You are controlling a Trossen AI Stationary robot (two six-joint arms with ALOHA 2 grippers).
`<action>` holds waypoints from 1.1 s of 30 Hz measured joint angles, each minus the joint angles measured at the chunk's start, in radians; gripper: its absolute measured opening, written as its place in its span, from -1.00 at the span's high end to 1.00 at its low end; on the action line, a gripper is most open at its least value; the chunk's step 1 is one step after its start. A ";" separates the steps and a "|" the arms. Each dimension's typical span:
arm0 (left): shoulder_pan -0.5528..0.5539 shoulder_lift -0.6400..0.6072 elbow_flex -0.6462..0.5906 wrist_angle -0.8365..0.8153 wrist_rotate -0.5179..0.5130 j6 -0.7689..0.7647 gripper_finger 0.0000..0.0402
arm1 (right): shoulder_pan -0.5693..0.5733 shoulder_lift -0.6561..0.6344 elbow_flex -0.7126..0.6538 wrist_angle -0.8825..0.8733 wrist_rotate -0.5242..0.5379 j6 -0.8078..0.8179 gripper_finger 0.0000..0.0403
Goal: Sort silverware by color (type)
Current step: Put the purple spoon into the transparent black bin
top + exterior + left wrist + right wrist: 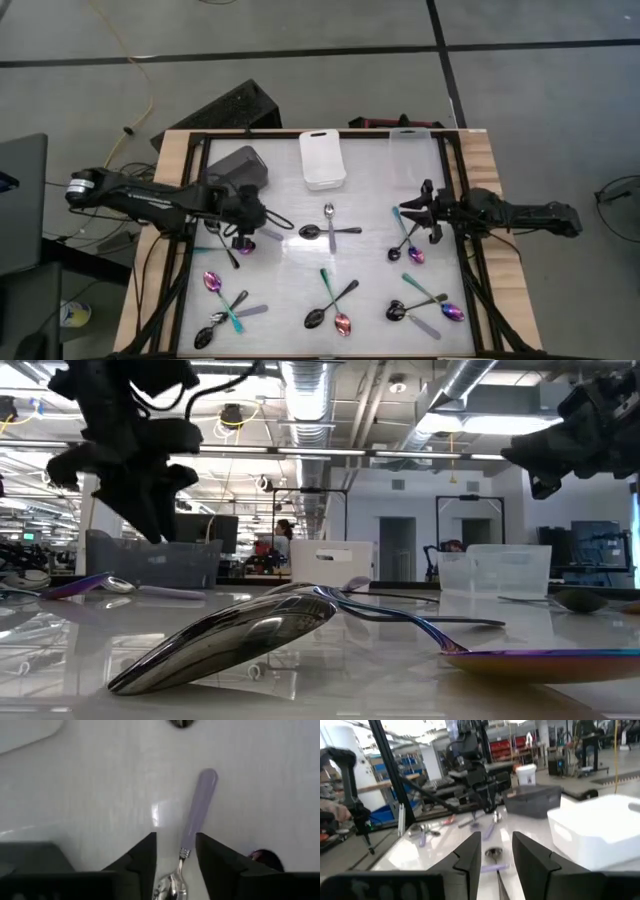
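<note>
1. Reading for labels turned up no legible writing.
2. Left gripper hung over a silver spoon with a lilac handle, fingers apart either side, not gripping.
3. Right gripper hovered with fingers apart, empty, above more spoons.
4. White glossy table; workshop room behind.

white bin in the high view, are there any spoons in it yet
No, the white bin shows only its bare white inside, and spoons such as the black spoon lie out on the table.
</note>
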 joint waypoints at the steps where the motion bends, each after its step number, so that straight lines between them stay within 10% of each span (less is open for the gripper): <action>1: 0.002 0.019 0.000 0.005 0.009 0.011 0.31 | 0.000 0.000 0.000 -0.015 0.000 0.000 0.33; 17: 0.058 0.269 0.004 0.002 0.106 0.111 0.29 | 0.000 0.000 0.000 -0.036 0.000 0.002 0.33; 27: 0.070 0.289 0.009 -0.009 0.108 0.175 0.88 | 0.000 0.000 0.001 -0.035 0.000 0.000 0.33; 33: 0.074 0.297 0.083 -0.035 0.050 0.175 0.88 | 0.000 0.000 0.001 -0.034 0.000 0.000 0.33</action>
